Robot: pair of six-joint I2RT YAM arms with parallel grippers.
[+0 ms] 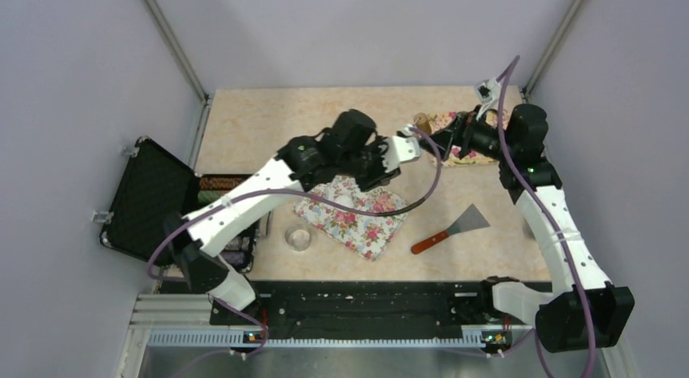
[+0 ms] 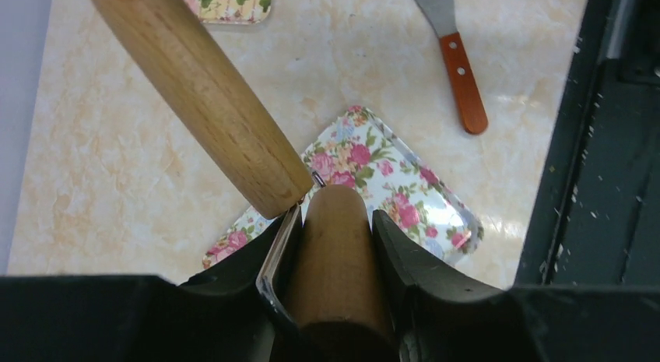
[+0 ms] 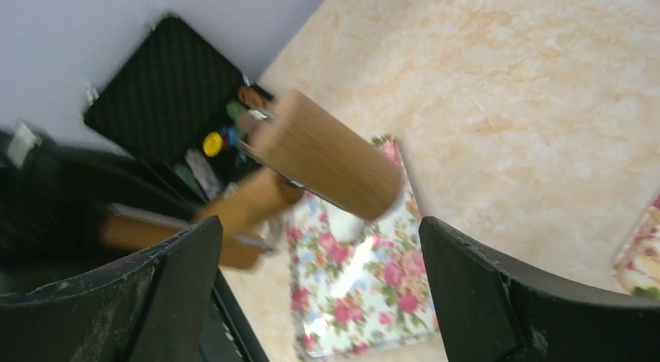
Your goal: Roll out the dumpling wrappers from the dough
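The handle of the rolling pin (image 2: pixel 202 89) is clamped between the fingers of the left gripper (image 2: pixel 335 222), and the pin is held tilted above the floral mat (image 2: pixel 405 198). The right gripper (image 3: pixel 319 226) is spread wide, with nothing gripped. A blurred white lump, seemingly the dough (image 3: pixel 342 222), is seen on the mat beneath the pin. A spatula (image 1: pixel 451 230) is laid at the mat's 3 o'clock.

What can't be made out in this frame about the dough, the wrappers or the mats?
- Dough and dumpling wrappers: none identifiable. Top view, the left arm covers the back edge of the near floral mat.
- White patch under the wooden rolling pin: right wrist view, motion-blurred; could be dough, cannot tell.
- Far floral mat: top view, mostly hidden by the right arm.
- Black case contents: too small, blurred.
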